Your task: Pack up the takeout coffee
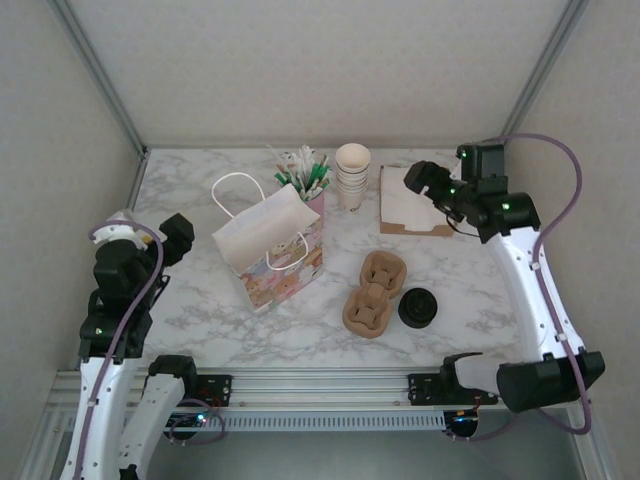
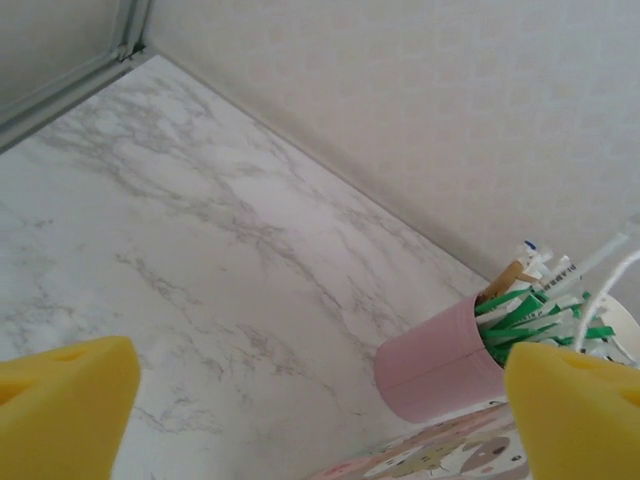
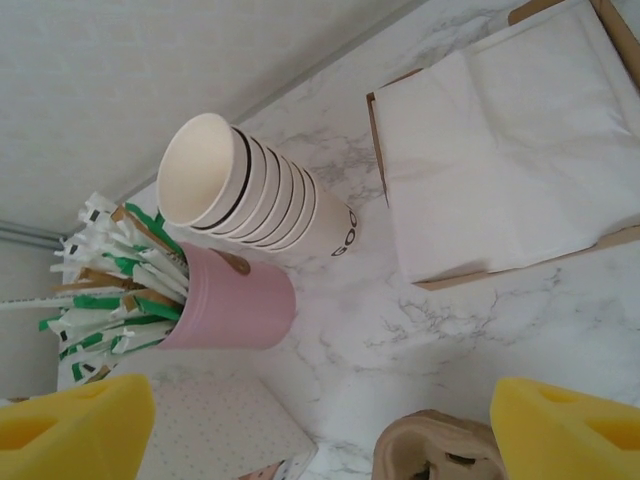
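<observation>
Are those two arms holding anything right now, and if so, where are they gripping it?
Nothing is held. The jaws of the left arm and of the right arm both stand wide apart, with nothing gripped between them.

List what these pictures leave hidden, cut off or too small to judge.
Top view: the inside of the paper bag, hidden by its own walls.
Top view: whether a cup stands under the black lid, which covers whatever is below.
Right wrist view: the cardboard carrier, cut off by the bottom edge.
</observation>
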